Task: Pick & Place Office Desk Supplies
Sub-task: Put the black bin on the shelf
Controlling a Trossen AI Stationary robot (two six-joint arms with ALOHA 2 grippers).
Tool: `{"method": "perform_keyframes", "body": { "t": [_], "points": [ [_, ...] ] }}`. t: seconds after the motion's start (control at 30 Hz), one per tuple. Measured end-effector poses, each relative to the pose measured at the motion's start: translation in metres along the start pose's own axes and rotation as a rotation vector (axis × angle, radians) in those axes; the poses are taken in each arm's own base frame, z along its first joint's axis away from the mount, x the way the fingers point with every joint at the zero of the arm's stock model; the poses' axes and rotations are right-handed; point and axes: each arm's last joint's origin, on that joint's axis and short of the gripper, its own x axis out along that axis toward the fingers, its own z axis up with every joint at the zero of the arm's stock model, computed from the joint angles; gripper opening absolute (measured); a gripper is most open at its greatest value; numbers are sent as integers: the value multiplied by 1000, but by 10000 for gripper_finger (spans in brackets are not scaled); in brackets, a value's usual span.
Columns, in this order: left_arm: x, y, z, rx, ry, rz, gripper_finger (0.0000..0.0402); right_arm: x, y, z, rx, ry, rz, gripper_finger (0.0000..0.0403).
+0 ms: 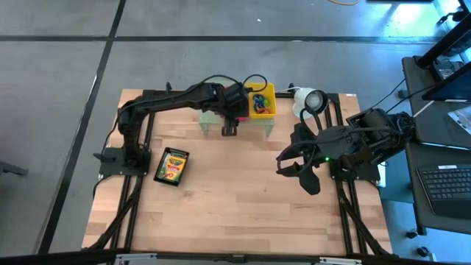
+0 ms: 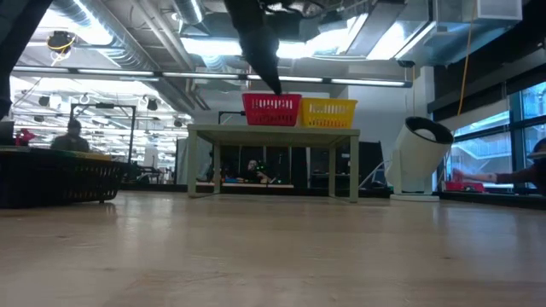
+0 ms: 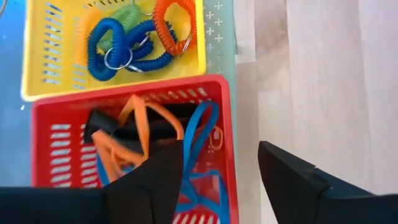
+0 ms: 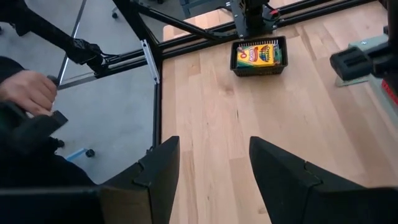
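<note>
Supplies are mostly sitting at the far edge of the table (image 1: 243, 191), in two little baskets up on a pale green stand (image 1: 254, 124). Red basket (image 3: 59, 134) and yellow basket (image 3: 37, 56) are touching side by side. The left arm reaches across to the red one, and its hand (image 3: 221, 177) hangs right over that basket with fingers about half open and nothing between them. Under it, the red basket holds orange loops (image 3: 134, 134), a blue loop (image 3: 199, 143) and something dark I can't make out. The yellow basket has blue coils (image 3: 112, 43), an orange coil (image 3: 174, 22) and a green one (image 3: 127, 15), some with a metal ring on them.

The right arm sits off at the right side of the table, hand (image 4: 214, 171) about half open and empty, well clear of the baskets. A white lamp thing (image 1: 309, 101) stands just beside the yellow basket.

The crayon box (image 1: 174, 165) lies in a dark tray (image 4: 237, 67) near the left edge, well apart from everything else.

A person's hand (image 4: 28, 90) shows beyond the table edge in the right wrist view.
</note>
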Motion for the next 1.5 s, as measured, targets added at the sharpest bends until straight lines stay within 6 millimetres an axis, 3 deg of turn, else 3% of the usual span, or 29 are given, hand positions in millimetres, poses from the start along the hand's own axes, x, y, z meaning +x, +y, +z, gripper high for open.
{"method": "perform_keyframes", "body": {
  "t": [0.17, 0.37, 0.53, 0.73, 0.93, 1.13, 1.27, 1.5],
  "points": [
    [-26, 0, -4, -21, -23, 1, 212, 0, 0, 0, -8, 0, 0, 196],
    [-83, -13, -25, -72, -18, -178, 211, 0, 0, 0, -12, 0, -1, 196],
    [-121, -63, -57, 53, 249, -379, 212, 0, 0, 0, -17, -2, -3, 196],
    [-147, -126, -80, 95, 234, -423, 210, 0, 0, 0, -14, -9, -7, 196],
    [-138, -175, -107, 41, 354, -400, 210, 0, 1, 2, -11, -22, 0, 196],
    [-112, -221, -132, 51, 393, -362, 210, 0, 2, 4, -10, -43, 13, 196],
    [-96, -241, -153, 13, 436, -308, 210, 0, 2, 4, -8, -46, 15, 196],
    [-83, -262, -171, -12, 388, -264, 210, 0, 3, 4, 0, -46, 24, 196]
  ]
}}
